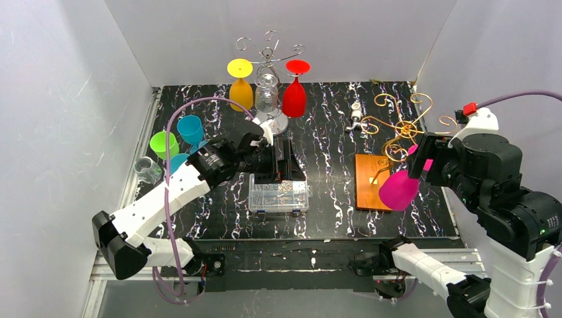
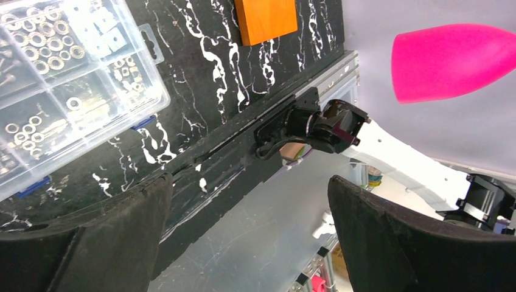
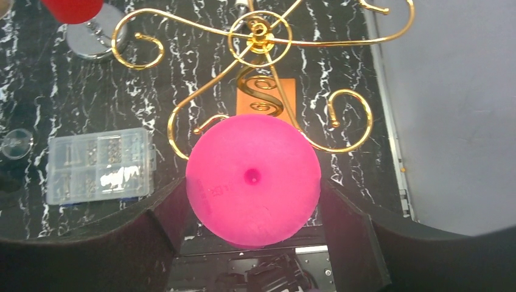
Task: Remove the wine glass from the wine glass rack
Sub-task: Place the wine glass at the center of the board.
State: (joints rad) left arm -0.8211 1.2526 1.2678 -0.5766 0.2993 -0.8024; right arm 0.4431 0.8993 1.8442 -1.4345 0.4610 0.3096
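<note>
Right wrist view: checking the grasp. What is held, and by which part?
The right gripper holds the pink wine glass by its round foot's edges; the left gripper holds nothing.

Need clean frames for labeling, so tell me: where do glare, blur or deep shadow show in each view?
Top external: evenly lit and sharp, with a slight sheen on the parts box. Left wrist: the box lid is washed out by glare, and the pink glass looks slightly soft. Right wrist: the glass is sharp, there is a glare patch on the box, and the end effector fingers are nearly black in shadow.

High rear overview, 2 wrist close-ups, parts box (image 1: 279,195) shared
</note>
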